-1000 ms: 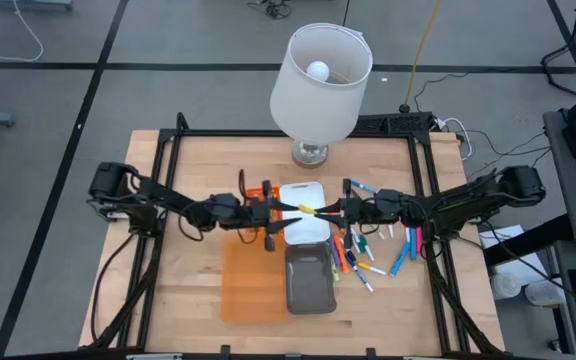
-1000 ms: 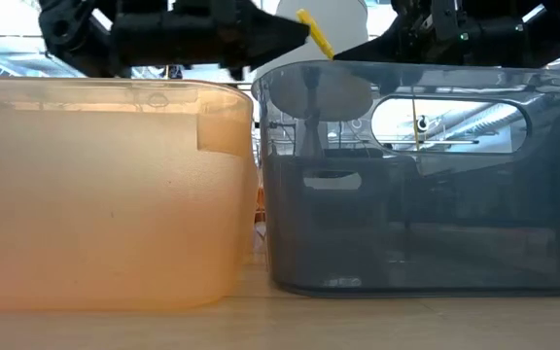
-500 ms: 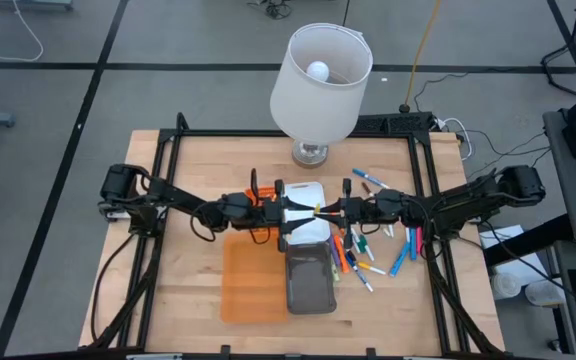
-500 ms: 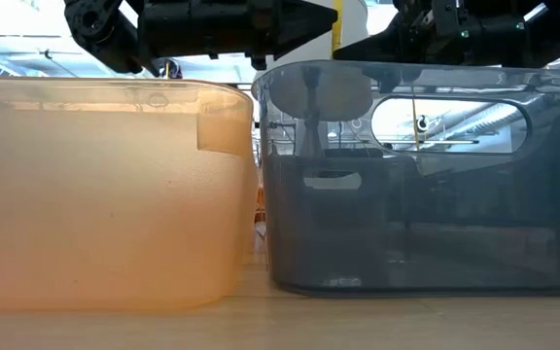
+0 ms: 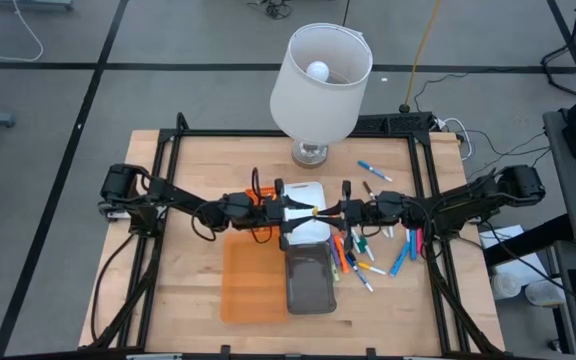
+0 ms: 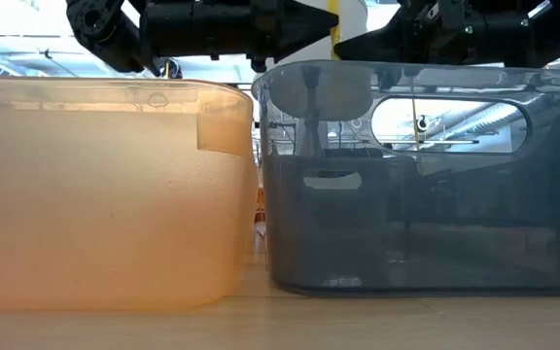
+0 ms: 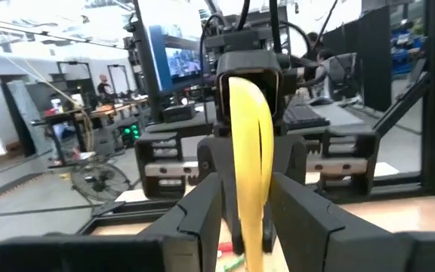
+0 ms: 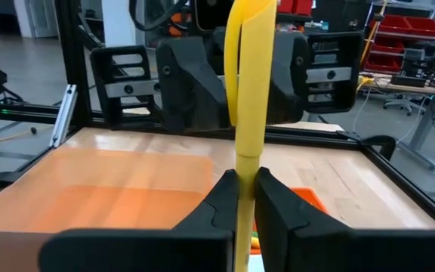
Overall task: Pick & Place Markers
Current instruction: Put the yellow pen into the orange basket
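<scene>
From overhead, the two grippers meet nose to nose above the white tray, a yellow marker bridging them. The right wrist view settles it: the right gripper pinches the marker's lower barrel between closed fingers. In the left wrist view the left gripper has its fingers spread either side of the same marker (not quite pressing it).

The low view shows the orange bin and grey bin close up.

Loose markers lie on the wooden table beside a lamp. I can read no labels.
</scene>
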Robot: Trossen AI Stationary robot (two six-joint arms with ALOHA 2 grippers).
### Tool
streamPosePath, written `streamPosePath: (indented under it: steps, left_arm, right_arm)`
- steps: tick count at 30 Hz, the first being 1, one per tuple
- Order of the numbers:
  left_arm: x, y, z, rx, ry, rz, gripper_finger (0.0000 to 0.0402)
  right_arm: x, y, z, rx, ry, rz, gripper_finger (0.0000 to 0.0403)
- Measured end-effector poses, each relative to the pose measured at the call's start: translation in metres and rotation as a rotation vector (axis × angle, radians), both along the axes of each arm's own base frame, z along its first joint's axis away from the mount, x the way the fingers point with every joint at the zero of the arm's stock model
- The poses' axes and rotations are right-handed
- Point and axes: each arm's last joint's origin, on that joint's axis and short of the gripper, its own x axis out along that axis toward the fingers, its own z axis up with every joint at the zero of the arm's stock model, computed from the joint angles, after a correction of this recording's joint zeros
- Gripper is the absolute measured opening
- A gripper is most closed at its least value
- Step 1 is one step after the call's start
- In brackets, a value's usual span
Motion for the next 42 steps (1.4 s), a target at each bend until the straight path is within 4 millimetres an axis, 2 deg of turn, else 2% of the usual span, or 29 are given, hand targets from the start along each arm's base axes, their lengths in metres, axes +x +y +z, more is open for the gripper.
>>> streamPosePath:
  steps: [9, 17, 20, 23, 28, 32, 36, 42]
  left_arm:
    - [0.013, 0.004, 0.010, -0.029, 0.073, -0.006, 0.0118]
    - [0.015, 0.005, 0.012, -0.019, 0.087, -0.006, 0.0117]
    - [0.015, 0.005, 0.012, -0.003, 0.088, -0.008, 0.0093]
    - [0.016, 0.004, 0.011, 0.000, 0.091, -0.011, 0.0040]
    - [0.015, 0.004, 0.011, 0.002, 0.091, -0.009, 0.0039]
    - [0.011, 0.000, 0.017, 0.032, 0.114, -0.005, 0.0039]
    - [0.000, -0.005, 0.035, 0.046, 0.131, 0.021, 0.0039]
    - [-0.017, -0.016, 0.043, 0.043, 0.268, 0.079, 0.0039]
  right_arm:
    - [0.000, 0.000, 0.000, 0.000, 0.000, -0.003, 0.0015]
    - [0.000, 0.000, 0.000, -0.001, 0.004, -0.002, 0.0015]
    - [0.000, 0.000, 0.000, -0.001, 0.004, -0.003, 0.0015]
    - [0.000, 0.000, -0.001, -0.005, 0.006, -0.005, 0.0015]
    - [0.000, 0.000, -0.001, -0.005, 0.012, -0.005, 0.0021]
    - [0.000, 0.000, -0.002, -0.002, 0.035, -0.004, 0.0041]
    - [0.000, 0.000, -0.007, -0.007, 0.075, -0.004, 0.0072]
    - [-0.002, 0.000, -0.006, 0.000, 0.086, -0.005, 0.0141]
